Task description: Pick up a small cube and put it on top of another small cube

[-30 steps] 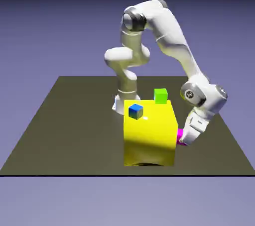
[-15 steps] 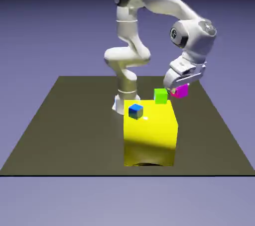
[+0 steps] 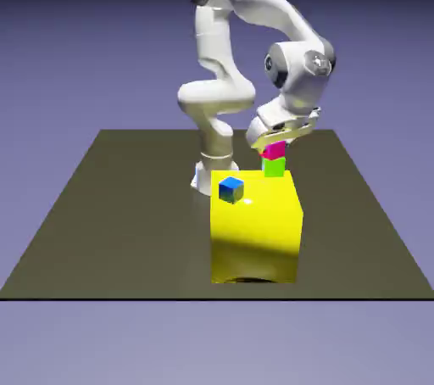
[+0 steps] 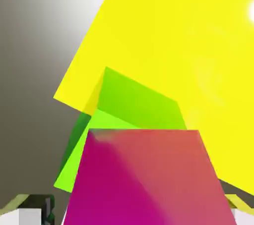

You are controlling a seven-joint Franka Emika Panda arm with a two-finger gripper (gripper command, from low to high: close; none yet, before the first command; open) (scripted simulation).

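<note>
Just right of the exterior view's middle, the pink cube (image 3: 272, 150) sits on the green cube (image 3: 274, 168). The claw (image 4: 138, 211) is spread apart.

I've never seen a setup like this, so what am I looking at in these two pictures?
It's a simulated white robot arm on a dark table. The exterior view faces it from across the table. The hand view comes from a camera on its hand, looking along the two fingertips at the bottom.

A big yellow block stands on the table, a small blue cube on top. By the block's far edge, a magenta cube sits on a green one. The gripper is open around the magenta cube, holding nothing.
</note>
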